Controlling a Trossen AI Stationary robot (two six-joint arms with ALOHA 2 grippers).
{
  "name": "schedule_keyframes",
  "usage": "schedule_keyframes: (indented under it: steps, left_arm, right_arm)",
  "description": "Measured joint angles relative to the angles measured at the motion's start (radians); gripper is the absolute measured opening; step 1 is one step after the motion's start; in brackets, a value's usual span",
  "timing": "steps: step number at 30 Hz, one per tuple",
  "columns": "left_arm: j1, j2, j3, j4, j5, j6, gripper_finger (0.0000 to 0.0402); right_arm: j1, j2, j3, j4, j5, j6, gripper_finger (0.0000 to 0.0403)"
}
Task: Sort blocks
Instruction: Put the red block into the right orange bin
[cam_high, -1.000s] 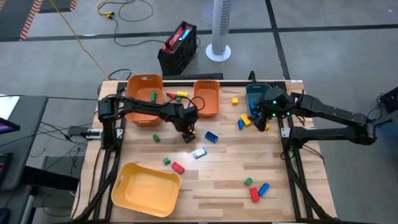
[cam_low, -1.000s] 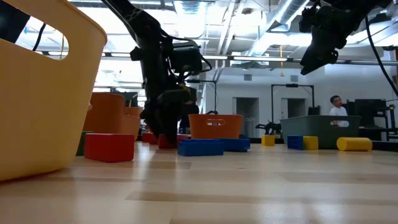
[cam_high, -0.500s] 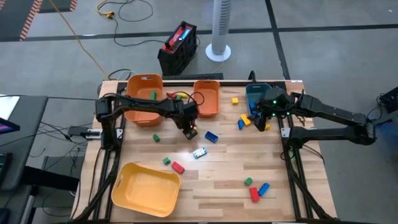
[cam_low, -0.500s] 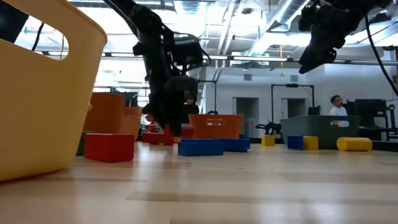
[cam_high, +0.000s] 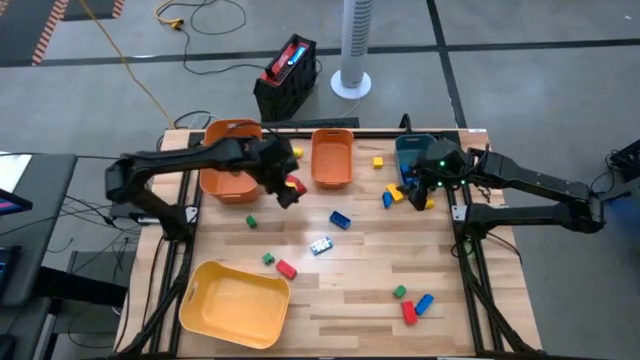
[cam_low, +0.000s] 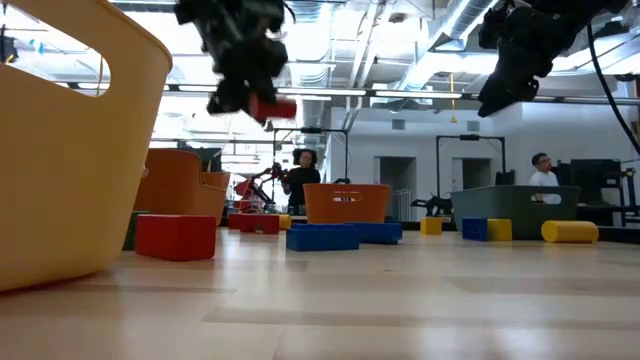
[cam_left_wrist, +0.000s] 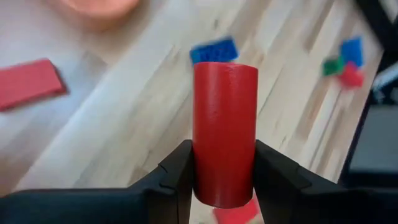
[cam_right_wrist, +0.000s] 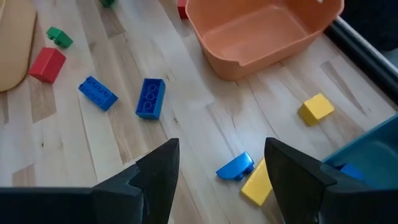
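Observation:
My left gripper (cam_high: 288, 188) hangs high over the table between the two orange bins, shut on a red cylinder block (cam_left_wrist: 224, 134), which also shows in the low view (cam_low: 272, 106). My right gripper (cam_high: 415, 190) hovers open by the teal bin (cam_high: 413, 150), above a blue block (cam_right_wrist: 235, 167) and a yellow block (cam_right_wrist: 256, 183) that lie flat on the wood. More blocks lie loose on the table: a blue block (cam_high: 341, 219), a green block (cam_high: 252, 221), a red block (cam_high: 286, 269), and a red, blue and green cluster (cam_high: 410, 305). My left gripper pinches the red cylinder's curved sides near one end (cam_left_wrist: 205, 180) between its two fingers (cam_left_wrist: 177, 171). The rest of the cylinder sticks out forward past the fingertips. The fingers slant down from the table's left side. The block is lifted well clear of the table.
Two orange bins (cam_high: 232, 155) (cam_high: 332, 158) stand along the far edge and a yellow bin (cam_high: 235, 300) stands at the near left. A small white and teal object (cam_high: 321, 245) lies mid-table. A yellow block (cam_high: 378, 161) sits between the orange and teal bins. People show in the room beyond.
My left gripper, down at the table a second ago, has risen steeply with the red cylinder and gone toward the far left, toward the orange bins, tipping as it went. The cylinder is now lifted clear of the wood.

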Motion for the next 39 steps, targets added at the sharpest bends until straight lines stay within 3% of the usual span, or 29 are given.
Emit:
schedule_keyframes:
  steps: [5, 11, 19, 25, 31, 39]
  left_arm:
    - [0.053, -0.008, 0.044, 0.11, -0.054, -0.097, 0.0121]
    - [0.135, 0.223, 0.244, 0.094, 0.022, 0.019, 0.0121]
    - [0.214, 0.608, 0.69, -0.222, 0.009, 0.23, 0.0121]
    - [0.205, 0.862, 1.072, -0.49, -0.085, 0.385, 0.0121]
    - [0.202, 0.874, 0.956, -0.438, -0.079, 0.38, 0.0121]
    - [0.156, 0.872, 0.941, -0.421, -0.155, 0.44, 0.0145]
  right_arm:
    - [-0.001, 0.02, 0.001, 0.108, 0.001, -0.025, 0.0248]
    - [0.0, 0.094, 0.001, 0.218, 0.001, -0.007, 0.0248]
    - [0.0, 0.089, 0.05, 0.223, 0.009, 0.051, 0.0248]
    - [0.0, 0.076, 0.076, 0.205, 0.036, 0.07, 0.0248]
    - [0.0, 0.076, 0.082, 0.166, 0.036, 0.073, 0.0248]
    - [-0.014, 0.077, 0.082, 0.16, 0.037, 0.047, 0.0248]
